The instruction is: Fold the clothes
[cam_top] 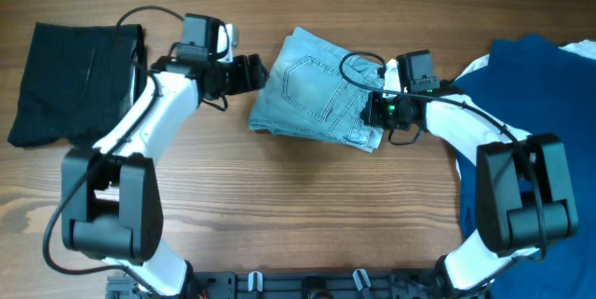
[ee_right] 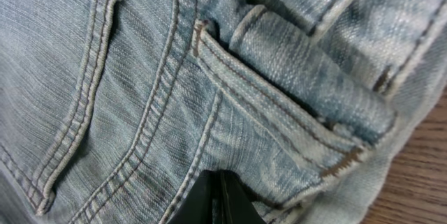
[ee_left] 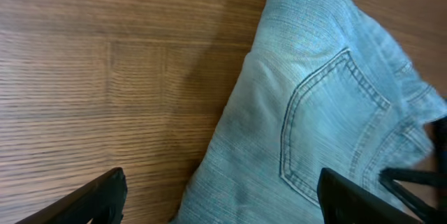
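Note:
The folded light-blue denim jeans (cam_top: 317, 89) lie at the middle back of the table, a back pocket facing up. My left gripper (cam_top: 250, 74) is open and empty at the jeans' left edge; in the left wrist view its fingers (ee_left: 223, 206) straddle the edge of the jeans (ee_left: 307, 112). My right gripper (cam_top: 377, 113) is at the jeans' right end. In the right wrist view its fingers (ee_right: 220, 185) are closed together, their tips pressed against the denim (ee_right: 140, 77) near the waistband seam. No fabric shows between them.
A folded black garment (cam_top: 79, 80) lies at the far left. A navy garment (cam_top: 531, 85) covers the right side, with a white one (cam_top: 582, 49) at its far corner. Bare wooden table (cam_top: 298, 206) lies in front.

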Tool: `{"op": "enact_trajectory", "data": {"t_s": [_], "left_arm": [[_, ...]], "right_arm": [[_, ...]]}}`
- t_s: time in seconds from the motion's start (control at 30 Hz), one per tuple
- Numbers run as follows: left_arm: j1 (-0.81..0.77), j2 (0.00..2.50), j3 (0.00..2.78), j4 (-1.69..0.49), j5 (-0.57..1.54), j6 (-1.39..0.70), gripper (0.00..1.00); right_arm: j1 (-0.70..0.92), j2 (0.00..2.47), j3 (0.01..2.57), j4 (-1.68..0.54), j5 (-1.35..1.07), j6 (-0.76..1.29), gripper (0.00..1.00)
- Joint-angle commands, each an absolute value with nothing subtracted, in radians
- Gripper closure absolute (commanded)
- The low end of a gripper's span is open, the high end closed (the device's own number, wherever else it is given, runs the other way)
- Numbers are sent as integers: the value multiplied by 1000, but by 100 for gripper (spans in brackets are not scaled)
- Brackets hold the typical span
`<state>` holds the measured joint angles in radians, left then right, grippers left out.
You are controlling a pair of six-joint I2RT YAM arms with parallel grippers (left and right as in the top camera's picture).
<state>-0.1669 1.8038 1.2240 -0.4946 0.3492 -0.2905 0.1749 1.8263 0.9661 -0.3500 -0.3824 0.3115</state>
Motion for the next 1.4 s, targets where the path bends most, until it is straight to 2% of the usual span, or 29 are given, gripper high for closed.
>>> {"op": "enact_trajectory", "data": {"t_s": [0.0, 0.07, 0.13, 0.23, 0.27, 0.3, 0.37, 0.43, 0.47, 0.5, 0.53, 0.7, 0.83, 0.97, 1.07, 1.1, 1.2, 1.23, 1.37], "left_arm": [[-155, 1840, 1230, -496, 470, -292, 13], [-161, 1846, 1230, -554, 529, -291, 20], [-177, 1846, 1230, -634, 542, -291, 32], [-207, 1846, 1217, -721, 540, -265, 38], [-223, 1846, 1202, -731, 533, -265, 38], [-241, 1846, 1182, -727, 533, -289, 31], [-278, 1846, 1141, -714, 533, -380, 26], [-299, 1846, 1103, -667, 522, -486, 24], [-304, 1847, 1081, -620, 511, -532, 26], [-304, 1848, 1067, -587, 498, -567, 32], [-304, 1861, 1039, -511, 471, -651, 44], [-289, 1929, 1032, -371, 379, -770, 70], [-219, 1932, 1036, -161, 311, -782, 73], [-135, 1932, 1077, -68, 496, -782, 74], [-134, 1932, 1080, -89, 650, -744, 69], [-150, 1932, 1080, -157, 710, -712, 60], [-195, 1932, 1079, -299, 719, -668, 20], [-214, 1932, 1079, -330, 715, -655, 12], [-282, 1932, 1079, -368, 650, -660, 8]], "right_arm": [[187, 1921, 940, -364, -383, 300, 94], [187, 1921, 941, -372, -383, 318, 94], [187, 1921, 941, -387, -383, 318, 95], [187, 1921, 941, -398, -383, 318, 95], [187, 1921, 941, -398, -383, 318, 95], [187, 1921, 941, -400, -383, 318, 95], [187, 1921, 941, -409, -393, 318, 95], [188, 1921, 941, -418, -402, 319, 95], [191, 1921, 941, -426, -402, 326, 95], [193, 1921, 941, -434, -402, 336, 96], [194, 1921, 941, -453, -402, 344, 96], [193, 1820, 944, -493, -390, 340, 96], [194, 1624, 944, -492, -422, 274, 95], [194, 1566, 944, -418, -440, 184, 95], [193, 1613, 943, -369, -383, 187, 95], [193, 1660, 943, -341, -342, 220, 95], [193, 1748, 943, -317, -336, 247, 95], [193, 1779, 943, -317, -336, 249, 95], [193, 1876, 943, -310, -336, 292, 96]]}}
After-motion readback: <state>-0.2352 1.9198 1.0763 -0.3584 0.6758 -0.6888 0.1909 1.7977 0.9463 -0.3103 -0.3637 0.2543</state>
